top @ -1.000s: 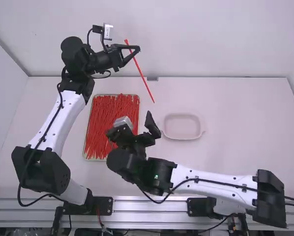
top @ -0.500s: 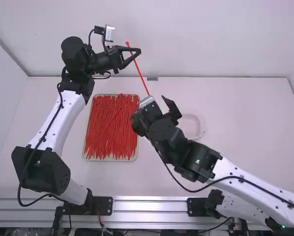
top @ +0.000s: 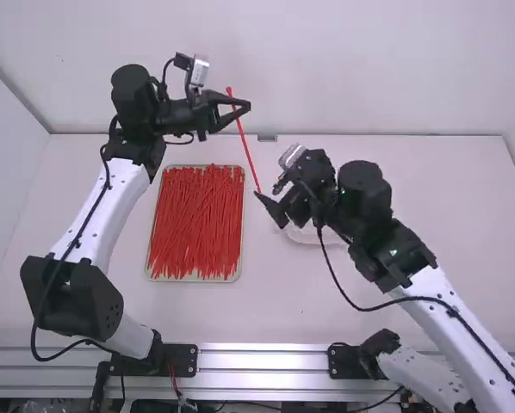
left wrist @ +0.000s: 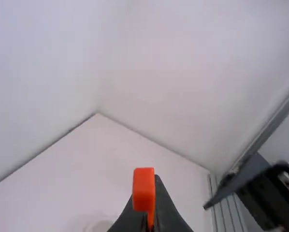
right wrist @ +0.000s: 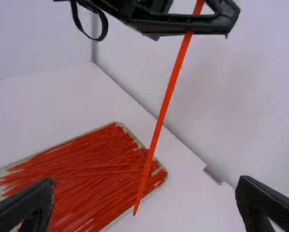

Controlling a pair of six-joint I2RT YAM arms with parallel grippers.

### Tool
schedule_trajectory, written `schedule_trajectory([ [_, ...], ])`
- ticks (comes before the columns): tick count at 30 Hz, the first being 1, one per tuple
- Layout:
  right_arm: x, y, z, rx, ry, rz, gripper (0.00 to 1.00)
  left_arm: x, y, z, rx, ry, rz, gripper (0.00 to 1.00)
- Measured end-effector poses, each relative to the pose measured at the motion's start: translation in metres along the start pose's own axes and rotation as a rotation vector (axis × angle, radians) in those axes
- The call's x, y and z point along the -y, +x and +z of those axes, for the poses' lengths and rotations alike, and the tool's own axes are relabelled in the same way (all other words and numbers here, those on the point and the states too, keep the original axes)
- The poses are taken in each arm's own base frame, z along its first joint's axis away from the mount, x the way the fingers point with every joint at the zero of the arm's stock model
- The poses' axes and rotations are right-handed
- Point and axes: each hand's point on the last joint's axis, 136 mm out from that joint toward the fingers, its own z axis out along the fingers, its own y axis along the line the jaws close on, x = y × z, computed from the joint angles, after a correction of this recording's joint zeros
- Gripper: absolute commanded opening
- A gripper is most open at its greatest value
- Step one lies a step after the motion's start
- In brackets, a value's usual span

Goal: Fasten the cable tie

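**Right hand arrives at the hanging tip of the tie**

A second ago the right arm lay low across the near side of the table [top: 438,185], its hand over the tray's right side. It has since swung up and over to the right. The right hand [top: 273,209] now sits just off the tray's far right corner, at the lower tip of the cable tie [top: 245,142]. Its fingers are spread wide, and in the right wrist view the tie [right wrist: 166,102] hangs down between them with neither finger touching it. The arm now covers most of the pale oval dish [top: 299,238], which lay in plain sight a second ago.

The left arm has barely shifted. Its left hand [top: 243,105] is raised near the back wall [top: 369,60], above the table's far edge, and pinches the tie just below its head. The head [left wrist: 144,188] stands up past the pressed-together fingertips in the left wrist view. The tie slants down and to the right from there.

The tray, filled with a pile of ties [top: 197,219], takes up the left half of the table, just left of the tie's tip. The right arm reaches across the right half of the table, and the near strip in front of the tray is open. The wall stands close behind the left hand.
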Motion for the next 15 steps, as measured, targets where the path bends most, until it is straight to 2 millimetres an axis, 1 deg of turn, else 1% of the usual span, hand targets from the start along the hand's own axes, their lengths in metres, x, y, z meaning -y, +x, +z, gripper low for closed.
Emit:
schedule_trajectory([
  [8,0.02,0.006,-0.005,0.089,-0.2,0.038,1.0,0.016,0.007,-0.001,-0.036,0.094,0.083,0.02],
  [13,0.032,0.01,-0.006,0.203,-0.394,0.044,1.0,0.027,0.011,-0.003,-0.057,0.161,0.125,0.01],
  [15,0.035,0.014,-0.006,0.231,-0.448,0.044,1.0,0.029,0.012,-0.003,-0.06,0.171,0.133,0.02],
])
